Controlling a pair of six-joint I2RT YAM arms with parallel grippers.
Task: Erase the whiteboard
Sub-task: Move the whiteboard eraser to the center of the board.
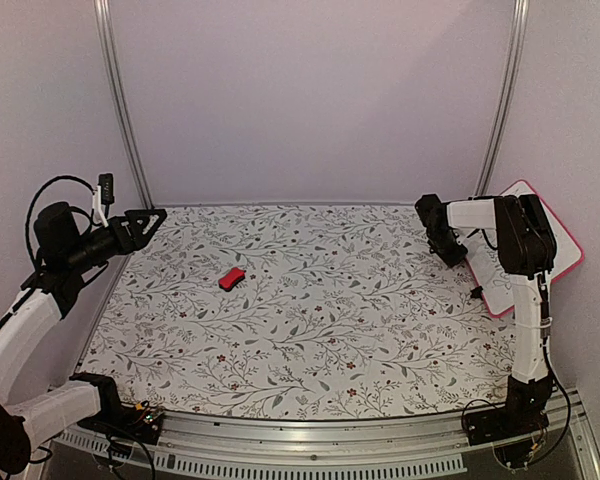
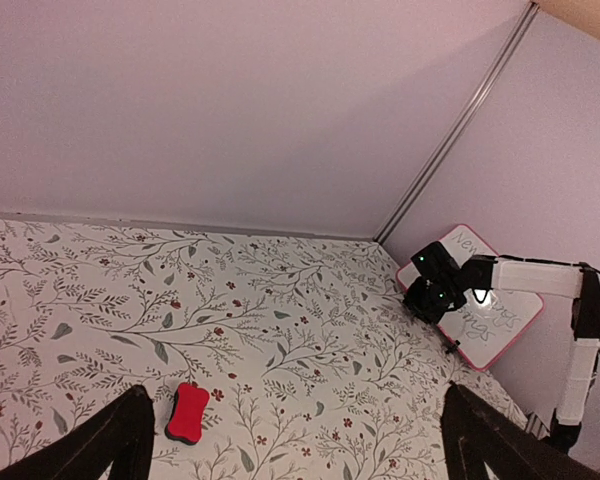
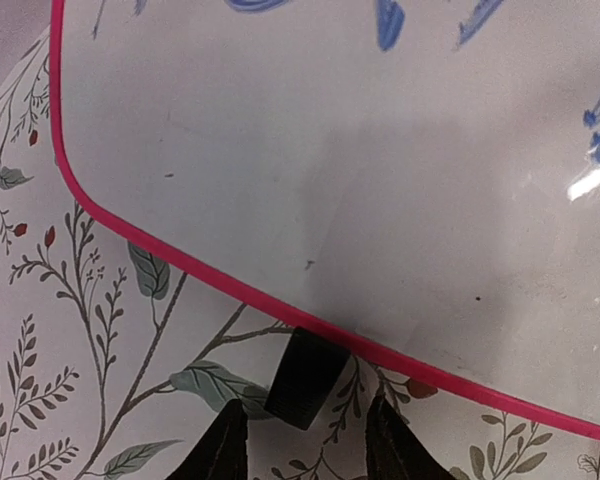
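Whiteboard [image 1: 488, 280]: one; stands tilted at the far right of the worktop [image 1: 310, 330], its back against the right wall; likely propped so its face is open to the arms
Board face: blue writing [image 3: 380, 20] across the upper part, not yet wiped; the lower part seen close up is bare; pink rim all round
Clip foot [image 3: 302, 375]: one in close view, black, under the board's lower rim; looks to be what keeps the propped board from sliding
Right pincer [image 3: 305, 445]: low at the board's lower left edge; fingers a little apart, the floral cloth showing between them; clamped on nothing; the clip foot lies just beyond the tips
Left pincer [image 2: 290, 420]: raised over the left side of the worktop, well apart from the board; fingers spread wide, empty
Eraser [image 1: 232, 278]: one small red block, flat on the cloth left of centre, near neither pincer; the left arm is closer
Judgement: erasing not begun; someone must fetch the eraser first
Count: two arms, one board, one eraser
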